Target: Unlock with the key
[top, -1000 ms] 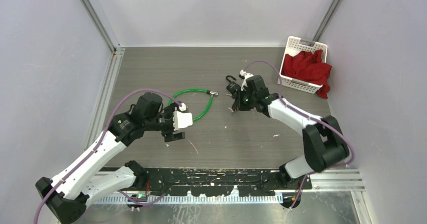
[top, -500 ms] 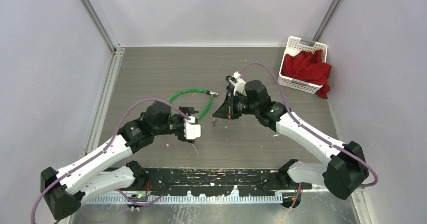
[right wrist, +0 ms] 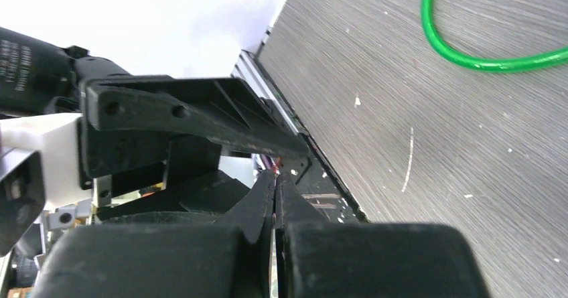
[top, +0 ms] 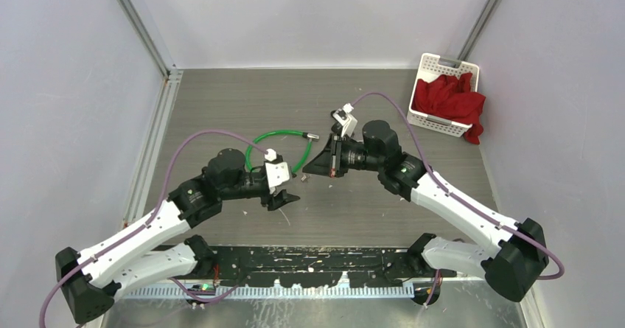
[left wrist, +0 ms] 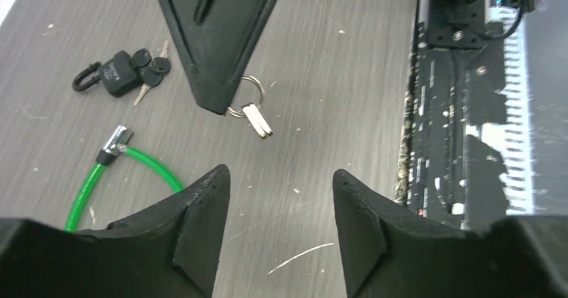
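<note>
Bright, even overhead light leaves only faint, soft shadows on the counter [top: 236, 99] under both arms; the top view is sharp throughout. From the left wrist, the left end effector [left wrist: 281, 177] is a dark, slightly soft silhouette, the counter beyond it crisp, the keys [left wrist: 256, 119] ahead glinting pale. From the right wrist, the right end effector [right wrist: 276, 181] is black, blurred, featureless; the wall [right wrist: 167, 17] up-left of it is blown out white.

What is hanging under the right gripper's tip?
A key ring with silver keys hangs from the shut right gripper, above the table. The ring's pinched part is hidden between the fingers.
</note>
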`<state>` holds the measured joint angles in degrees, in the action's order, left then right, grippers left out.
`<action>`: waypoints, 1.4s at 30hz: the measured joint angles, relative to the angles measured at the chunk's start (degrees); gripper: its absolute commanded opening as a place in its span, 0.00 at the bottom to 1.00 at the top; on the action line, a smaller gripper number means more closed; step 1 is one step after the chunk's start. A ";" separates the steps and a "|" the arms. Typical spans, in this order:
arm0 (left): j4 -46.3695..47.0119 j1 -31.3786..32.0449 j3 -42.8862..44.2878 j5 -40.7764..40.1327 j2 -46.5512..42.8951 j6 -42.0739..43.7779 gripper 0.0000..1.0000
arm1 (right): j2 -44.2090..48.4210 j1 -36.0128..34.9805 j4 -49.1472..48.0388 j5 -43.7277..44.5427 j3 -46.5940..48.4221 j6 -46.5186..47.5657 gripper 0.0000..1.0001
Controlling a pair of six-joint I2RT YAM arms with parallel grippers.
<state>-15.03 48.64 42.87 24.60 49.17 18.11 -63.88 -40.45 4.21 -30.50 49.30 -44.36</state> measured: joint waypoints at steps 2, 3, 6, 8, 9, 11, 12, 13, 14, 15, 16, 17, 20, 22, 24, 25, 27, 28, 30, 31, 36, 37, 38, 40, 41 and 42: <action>0.37 0.00 0.00 1.22 -0.70 -3.06 0.55 | 0.74 0.00 -1.51 -0.48 0.00 -1.40 0.01; 0.63 0.00 0.00 1.51 -0.81 -3.93 0.55 | 0.92 -0.02 -2.10 -0.68 0.00 -1.99 0.01; 1.68 0.00 0.00 1.81 -0.74 -5.86 0.54 | 1.11 -0.13 -4.07 -1.33 -0.02 -3.82 0.01; 2.29 0.00 0.04 2.05 -0.46 -6.36 0.53 | 1.11 -0.26 -5.35 -1.73 -0.02 -5.03 0.01; 2.71 0.00 0.09 2.08 -0.15 -6.51 0.53 | 1.11 -0.33 -5.99 -1.97 -0.02 -5.62 0.01; 3.28 0.00 0.11 2.03 0.44 -6.62 0.52 | 1.11 -0.37 -7.30 -2.45 -0.02 -6.75 0.01; 3.56 -0.02 0.11 2.05 0.72 -6.60 0.52 | 1.11 -0.37 -7.80 -2.69 -0.02 -7.19 0.01; 3.82 -0.04 0.13 2.05 0.94 -6.45 0.52 | 1.11 -0.39 -8.22 -2.91 -0.02 -7.54 0.01; 4.11 -0.13 0.13 2.05 1.09 -6.08 0.52 | 1.11 -0.46 -8.72 -3.19 -0.02 -8.09 0.01; 4.44 -0.20 0.11 2.03 1.14 -5.66 0.52 | 1.11 -0.57 -9.05 -3.37 -0.02 -8.39 0.01; 4.83 -0.31 0.11 2.03 1.14 -5.55 0.51 | 1.11 -0.66 -9.31 -3.54 -0.02 -8.55 0.01; 5.18 -0.42 0.15 2.03 1.14 -5.44 0.51 | 1.11 -0.76 -9.60 -3.78 -0.02 -8.76 0.01; 6.01 -0.87 0.39 2.05 1.29 -5.35 0.46 | 1.11 -0.90 -10.08 -4.20 -0.02 -9.40 0.01; 6.51 -1.31 0.61 2.08 1.36 -5.22 0.34 | 1.11 -1.03 -10.36 -4.35 -0.04 -9.84 0.01; 6.80 -2.03 1.09 2.75 1.49 -4.52 0.19 | 1.11 -1.09 -10.71 -4.39 -0.17 -10.16 0.01; 6.95 -2.23 1.16 2.99 1.49 -4.63 0.13 | 1.11 -1.11 -10.86 -4.42 -0.26 -10.25 0.01; 7.10 -2.67 1.36 4.09 1.46 -3.98 0.04 | 1.11 -1.11 -11.06 -4.37 -0.55 -10.25 0.01; 7.08 -2.78 1.44 4.61 1.46 -3.69 0.01 | 1.11 -1.11 -11.04 -4.37 -0.61 -10.25 0.01; 7.02 -2.95 1.53 5.27 1.38 -3.21 0.00 | 1.11 -1.11 -11.04 -4.33 -0.85 -10.21 0.01; 6.97 -2.97 1.55 5.51 1.22 -2.86 0.00 | 1.11 -1.11 -11.04 -4.33 -0.96 -10.19 0.01; 6.23 -2.97 1.77 5.77 -0.04 -2.49 0.00 | 1.16 -1.11 -10.08 -3.78 -1.09 -9.35 0.01; 6.12 -2.97 1.84 5.86 -0.33 -2.47 0.00 | 1.16 -1.11 -9.77 -3.61 -1.09 -9.11 0.01; 5.92 -2.99 1.84 5.95 -0.63 -2.45 0.00 | 1.16 -1.11 -9.51 -3.45 -1.09 -8.87 0.01; 5.33 -3.02 1.84 6.19 -1.25 -2.45 0.00 | 1.27 -1.11 -8.87 -3.17 -1.09 -8.39 0.01; 5.09 -3.02 1.84 6.40 -1.49 -2.45 0.04 | 1.33 -1.11 -8.63 -2.99 -1.09 -8.24 0.01; 4.94 -3.02 1.84 6.64 -1.66 -2.45 0.16 | 1.40 -1.11 -8.55 -2.91 -1.09 -8.20 0.01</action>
<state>-10.09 45.63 44.71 31.24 47.51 15.66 -62.48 -41.56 -4.34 -33.41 48.21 -52.56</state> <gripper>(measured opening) 0.006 0.041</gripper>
